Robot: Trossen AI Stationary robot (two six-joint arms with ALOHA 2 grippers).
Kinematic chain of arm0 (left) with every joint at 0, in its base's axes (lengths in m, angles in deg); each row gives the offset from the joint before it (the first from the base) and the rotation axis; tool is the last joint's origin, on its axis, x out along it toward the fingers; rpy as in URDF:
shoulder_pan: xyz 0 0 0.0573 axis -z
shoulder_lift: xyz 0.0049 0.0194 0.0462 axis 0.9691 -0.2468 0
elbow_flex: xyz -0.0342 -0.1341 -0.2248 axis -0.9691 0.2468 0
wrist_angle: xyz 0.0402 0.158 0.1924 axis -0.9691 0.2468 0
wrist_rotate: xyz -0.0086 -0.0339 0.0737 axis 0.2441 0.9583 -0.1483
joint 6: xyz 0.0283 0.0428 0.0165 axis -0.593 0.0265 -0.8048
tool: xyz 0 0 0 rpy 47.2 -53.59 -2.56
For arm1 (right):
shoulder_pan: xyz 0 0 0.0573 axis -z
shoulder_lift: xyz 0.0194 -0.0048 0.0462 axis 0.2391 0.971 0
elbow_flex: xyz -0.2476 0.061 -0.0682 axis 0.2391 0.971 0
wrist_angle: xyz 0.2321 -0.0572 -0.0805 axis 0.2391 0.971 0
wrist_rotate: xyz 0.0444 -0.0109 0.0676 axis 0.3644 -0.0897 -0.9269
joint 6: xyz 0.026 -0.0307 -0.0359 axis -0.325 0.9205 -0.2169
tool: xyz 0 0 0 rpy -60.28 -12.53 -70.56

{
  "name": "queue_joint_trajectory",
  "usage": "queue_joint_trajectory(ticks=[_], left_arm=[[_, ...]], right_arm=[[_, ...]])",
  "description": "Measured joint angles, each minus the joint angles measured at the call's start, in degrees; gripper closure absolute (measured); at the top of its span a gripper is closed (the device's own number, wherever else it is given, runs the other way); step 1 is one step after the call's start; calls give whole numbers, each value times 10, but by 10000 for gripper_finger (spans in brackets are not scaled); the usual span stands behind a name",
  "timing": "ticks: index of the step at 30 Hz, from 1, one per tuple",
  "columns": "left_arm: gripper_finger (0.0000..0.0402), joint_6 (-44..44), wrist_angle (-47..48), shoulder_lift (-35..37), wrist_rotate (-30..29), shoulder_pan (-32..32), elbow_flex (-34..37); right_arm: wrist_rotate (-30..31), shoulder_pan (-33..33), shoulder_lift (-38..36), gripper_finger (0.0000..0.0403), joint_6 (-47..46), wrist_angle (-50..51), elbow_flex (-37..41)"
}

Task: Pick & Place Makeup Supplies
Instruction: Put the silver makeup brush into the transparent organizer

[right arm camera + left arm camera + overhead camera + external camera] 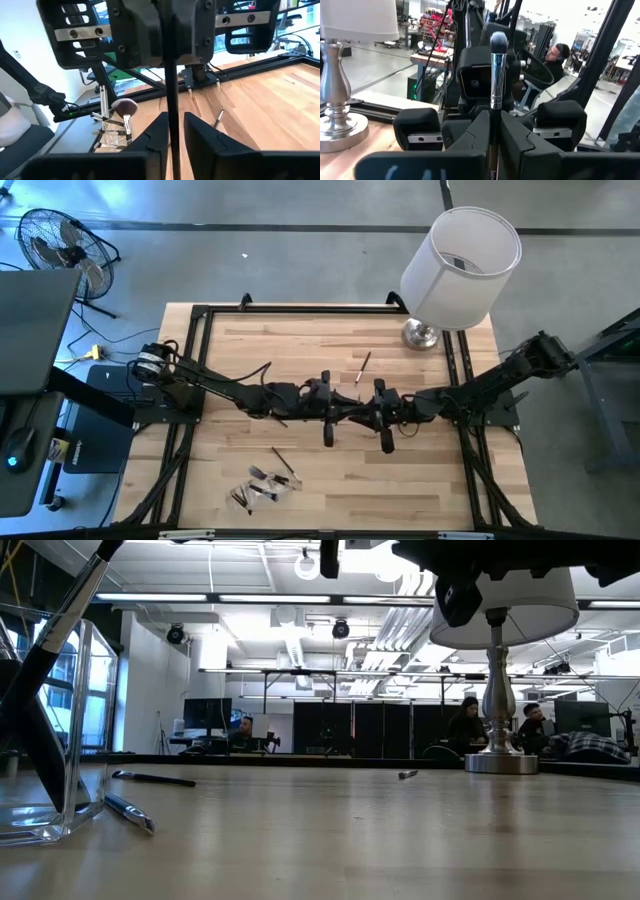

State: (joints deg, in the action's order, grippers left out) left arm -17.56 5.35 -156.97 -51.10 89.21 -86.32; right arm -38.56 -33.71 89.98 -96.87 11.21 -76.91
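Observation:
Both arms meet level above the table's middle. A makeup brush with a grey-blue head (498,40), silver ferrule and dark handle stands upright between them. My left gripper (492,142) is shut on its handle. My right gripper (172,132) faces it with its fingers on either side of the same handle (171,95); a sliver of gap shows beside one finger. In the high view the left gripper (345,412) and the right gripper (368,416) overlap. More makeup supplies lie on the wood: one brush (362,366) far of centre, another (283,463) toward the near side. My left gripper pinches the brush's handle (493,131) just below the ferrule between its two fingers, coming level from the table's left and lying across it. The brush stands upright, head up, lifted clear of the table. My right gripper: whether a finger touches the handle, I cannot tell.
A white-shaded lamp (460,265) stands on its metal base (420,332) at the far right. A clear holder (112,135) with a fluffy reddish-brown brush (125,107) and several other brushes sits near the front left (262,488). Black frame rails (200,360) border the table.

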Motion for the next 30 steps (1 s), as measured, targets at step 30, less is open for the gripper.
queue_joint_trajectory(ticks=[30], left_arm=[[391,-33,61,216,-49,169,216]], right_arm=[[78,-72,-30,393,-265,299,-16]])
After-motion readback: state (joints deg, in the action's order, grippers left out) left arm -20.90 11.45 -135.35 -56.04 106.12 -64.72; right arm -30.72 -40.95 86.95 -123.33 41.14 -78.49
